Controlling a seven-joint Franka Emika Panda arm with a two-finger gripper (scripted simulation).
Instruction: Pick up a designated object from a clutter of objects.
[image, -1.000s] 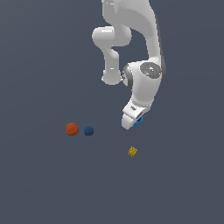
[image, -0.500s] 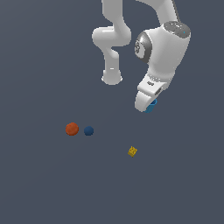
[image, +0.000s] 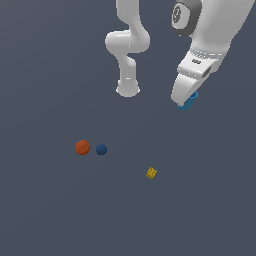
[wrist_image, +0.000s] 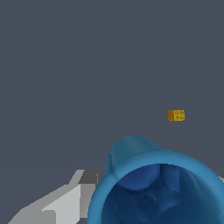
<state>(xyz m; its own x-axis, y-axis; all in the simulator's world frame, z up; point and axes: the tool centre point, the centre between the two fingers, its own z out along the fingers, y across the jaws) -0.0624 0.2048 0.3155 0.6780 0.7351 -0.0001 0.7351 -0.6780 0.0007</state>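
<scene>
- Exterior view: the end effector (image: 186, 103) is much higher than it was a second ago, when it hung low just above the yellow dotted block (image: 151, 173). Half a second ago it was partway up; now it sits near the top of the exterior view's right, and the arm looms larger.
- Exterior view: the bright blue cup (image: 188, 101) has gone up with it. Much of it shows under the white fingers, well clear of the worktop (image: 50, 210). The end effector is clamped on the cup.
- Exterior view: I judge the pick to be essentially done, since the designated thing is off the surface and carried; what remains is to keep the grip firm through the lift.
- Exterior view: the orange ball (image: 82, 147) and the dark blue ball (image: 101, 149) lie just beside each other, toward the exterior view's left, in the same spots as before. The yellow block has not shifted either. All three are well apart from the cup, so nothing stands in the way.
- Wrist view: the cup (wrist_image: 159, 186) fills the near field, its hollow dark mouth facing the camera, with one grey finger (wrist_image: 65, 203) alongside it.
- Wrist view: the other finger is barely in frame, so how squarely the cup is held cannot be told.
- Wrist view: the yellow block (wrist_image: 176, 115) looks small and far away on the bare worktop (wrist_image: 65, 65), which fits the height gained.
</scene>
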